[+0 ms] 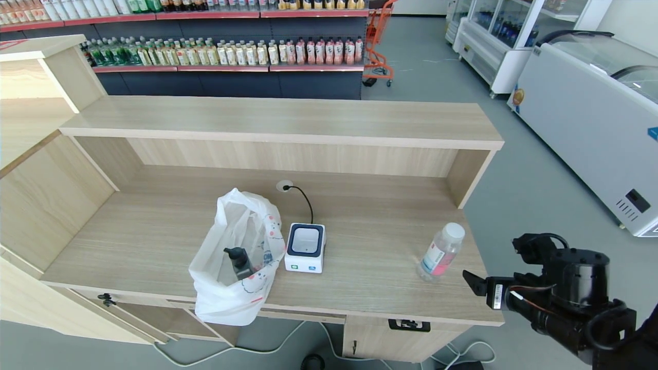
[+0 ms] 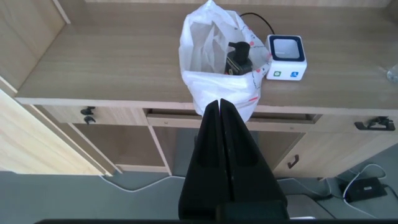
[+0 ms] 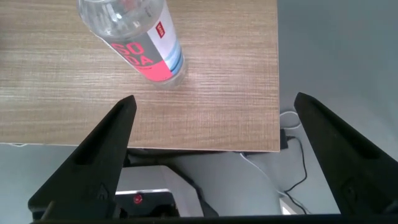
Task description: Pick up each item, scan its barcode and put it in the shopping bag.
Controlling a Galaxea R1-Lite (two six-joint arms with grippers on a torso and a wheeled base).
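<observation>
Your right gripper (image 3: 216, 102) hangs at lower right with fingers spread, just off the table (image 1: 154, 231) edge near the clear bottle (image 1: 441, 252). Your left gripper (image 2: 219, 109) has its fingers pressed together. The shopping bag (image 1: 221, 298), centre left beside the scanner (image 1: 306, 246), holds a dark pump bottle (image 1: 239, 262).

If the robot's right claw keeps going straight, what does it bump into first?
Most likely the clear plastic bottle with a pink-and-blue label, standing on the light wooden counter ahead of the open right gripper, though height is unclear.
</observation>
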